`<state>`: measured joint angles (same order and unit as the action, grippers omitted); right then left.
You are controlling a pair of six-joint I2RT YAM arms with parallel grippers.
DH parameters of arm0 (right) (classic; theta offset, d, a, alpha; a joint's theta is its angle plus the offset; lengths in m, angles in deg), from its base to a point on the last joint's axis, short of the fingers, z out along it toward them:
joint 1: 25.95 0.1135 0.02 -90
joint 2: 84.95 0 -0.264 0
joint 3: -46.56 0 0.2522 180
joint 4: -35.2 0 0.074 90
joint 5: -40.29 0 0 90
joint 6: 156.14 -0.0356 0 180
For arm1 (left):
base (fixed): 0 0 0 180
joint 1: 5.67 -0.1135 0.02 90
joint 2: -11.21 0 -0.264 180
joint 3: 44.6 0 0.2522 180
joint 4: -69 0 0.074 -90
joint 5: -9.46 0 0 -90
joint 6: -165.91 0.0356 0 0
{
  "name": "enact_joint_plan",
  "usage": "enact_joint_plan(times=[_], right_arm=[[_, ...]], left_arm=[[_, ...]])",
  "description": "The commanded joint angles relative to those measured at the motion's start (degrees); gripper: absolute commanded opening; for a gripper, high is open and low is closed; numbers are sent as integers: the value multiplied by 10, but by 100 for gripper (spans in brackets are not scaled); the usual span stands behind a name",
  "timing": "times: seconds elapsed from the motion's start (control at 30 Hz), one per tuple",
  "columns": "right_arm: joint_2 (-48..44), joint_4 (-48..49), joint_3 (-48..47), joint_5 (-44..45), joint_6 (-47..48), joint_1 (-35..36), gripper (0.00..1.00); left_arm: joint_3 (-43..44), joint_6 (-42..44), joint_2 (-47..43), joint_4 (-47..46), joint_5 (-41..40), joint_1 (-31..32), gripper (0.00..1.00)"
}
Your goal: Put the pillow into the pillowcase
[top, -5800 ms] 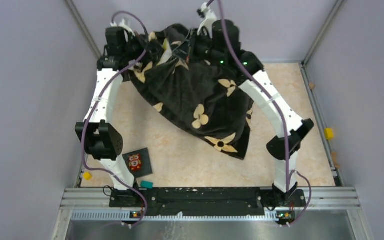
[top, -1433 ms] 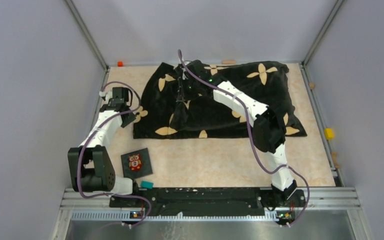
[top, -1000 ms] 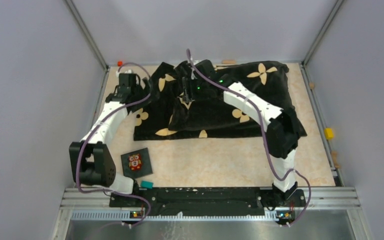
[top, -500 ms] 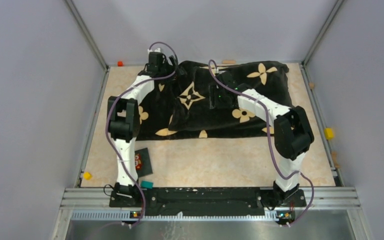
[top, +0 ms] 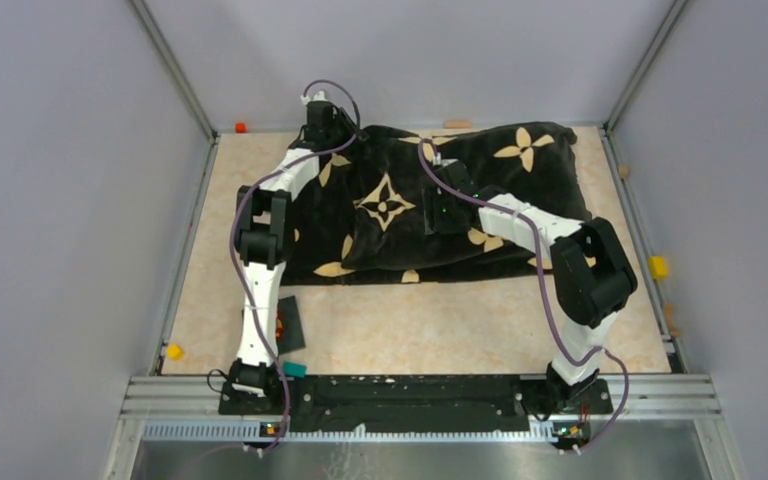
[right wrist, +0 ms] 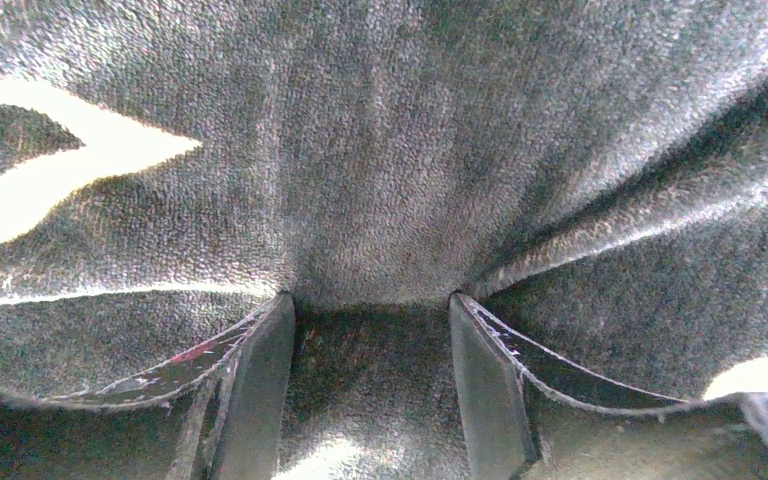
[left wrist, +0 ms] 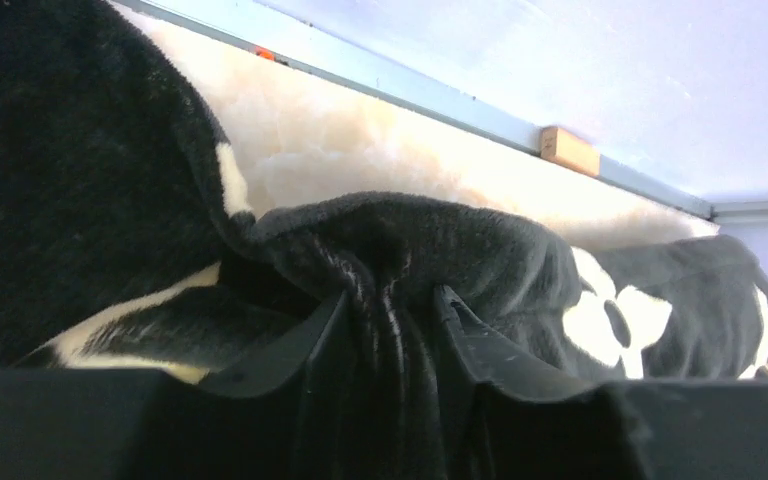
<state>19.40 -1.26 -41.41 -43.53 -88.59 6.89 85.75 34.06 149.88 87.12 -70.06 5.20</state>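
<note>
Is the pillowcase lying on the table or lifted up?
The pillowcase lies on the table, rumpled. Left gripper pinches a fold at its far edge; right gripper stands part open over its middle.

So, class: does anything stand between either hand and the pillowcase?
Nothing visible does. The left hand pinches a fold of the pillowcase at its far edge; the right hand has its jaws apart on the fabric near the middle.

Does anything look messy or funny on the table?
Yes. The pillowcase lies rumpled, one flap folded over its middle, and the left gripper pinches a bunch of it at the far left corner. A yellow block sits stray at the right edge of the table.
</note>
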Motion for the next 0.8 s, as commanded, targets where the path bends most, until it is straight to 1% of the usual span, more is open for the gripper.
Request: enact_joint_plan(times=[0.0, 0.03, 0.07, 0.1, 0.2, 0.33, 0.43, 0.5, 0.53, 0.57, 0.6, 0.7, 0.77], right_arm=[[-13, -80, 26, -9, 13, 6, 57], [-14, -80, 24, -10, 14, 6, 57], [-14, -83, 22, -11, 15, 6, 57], [-16, -87, 20, -9, 17, 6, 57], [-24, -94, 23, -8, 23, 2, 57], [-42, -95, 40, -12, 25, -6, 57], [-50, -93, 33, -22, 24, -7, 57], [-57, -87, 17, -35, 22, -7, 57], [-59, -88, 3, -43, 21, -7, 57], [-63, -92, -11, -46, 19, -6, 57], [-69, -95, -25, -48, 18, -6, 57], [-96, -100, -56, -22, 9, -7, 60], [-106, -101, -72, 4, 6, -14, 60]], left_arm=[[49, -14, 25, -38, -10, -9, 27], [61, -14, 29, -35, -11, -14, 15], [76, -14, 34, -28, -14, -20, 5], [96, -10, 38, -16, -20, -26, 0], [147, 14, 38, 16, -48, -46, 0], [163, 55, 23, 42, -92, -63, 0], [176, 74, 26, 49, -69, -64, 0], [177, 78, 26, 45, -46, -60, 10], [179, 82, 26, 44, -35, -59, 24], [183, 84, 26, 48, -30, -58, 44], [187, 86, 24, 55, -30, -57, 54], [186, 100, 0, 71, -26, -51, 73], [168, 110, -30, 78, -29, -42, 78]])
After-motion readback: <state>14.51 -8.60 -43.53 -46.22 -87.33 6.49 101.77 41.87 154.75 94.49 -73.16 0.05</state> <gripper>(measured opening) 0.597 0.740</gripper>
